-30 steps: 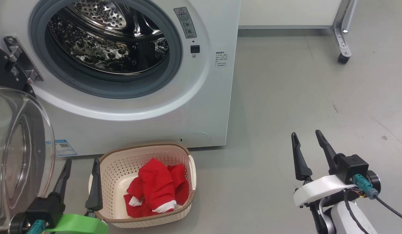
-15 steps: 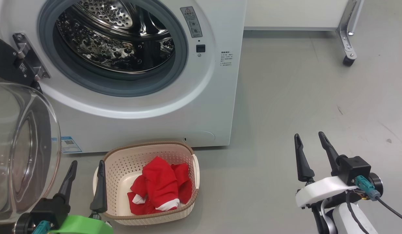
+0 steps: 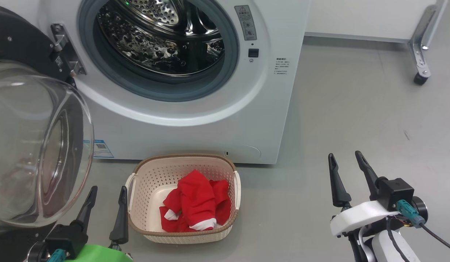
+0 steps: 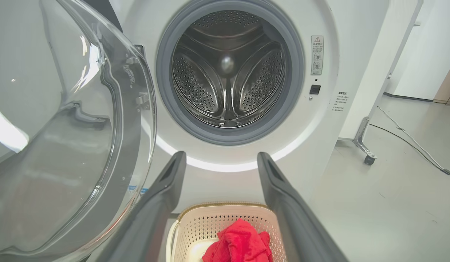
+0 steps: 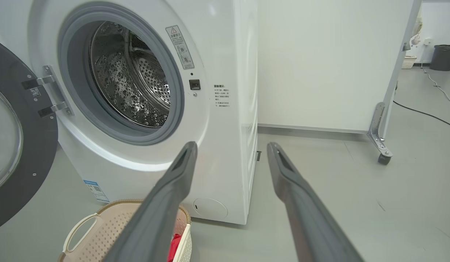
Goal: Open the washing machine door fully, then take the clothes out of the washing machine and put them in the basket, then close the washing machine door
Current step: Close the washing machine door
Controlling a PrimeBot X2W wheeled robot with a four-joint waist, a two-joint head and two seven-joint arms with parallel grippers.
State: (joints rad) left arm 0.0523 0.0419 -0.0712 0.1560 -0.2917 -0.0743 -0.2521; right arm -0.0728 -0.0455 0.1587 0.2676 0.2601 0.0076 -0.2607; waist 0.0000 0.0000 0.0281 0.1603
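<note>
- The door (image 3: pixel 35 145) stands swung wide on its hinge at the left of the port, with its glass bowl bulging out beside the robot's left arm; I judge the opening step done.
- The machine (image 3: pixel 196 127) shows a bare port; the drum (image 3: pixel 163 40) is plain dimpled steel in both wrist views, with no red cloth in it; the lowest front part behind the grey ring is partly hidden, so I cannot rule out a small piece there.
- The clothes (image 3: pixel 196 202) lie as a red heap with white cuffs inside the basket (image 3: pixel 152 182); the basket sits on the floor (image 3: pixel 338 109) just in front of the machine, below the port; unloading looks finished, as far as the pictures show.
- The left gripper (image 3: pixel 107 191) hangs low between the door and the basket, just beside the basket's left handle; its jaws stand apart with nothing between them.
- The right gripper (image 3: pixel 344 155) hangs over bare floor, well to the right of the basket; its jaws stand apart too and hold nothing.
- What is left, by my reading, is only the closing of the door; the left arm is the nearer one, though it faces the bowl side and would need to get behind the rim to push.
- One thing to watch: whether the door's lower edge would clear the basket as it swings I cannot tell.
</note>
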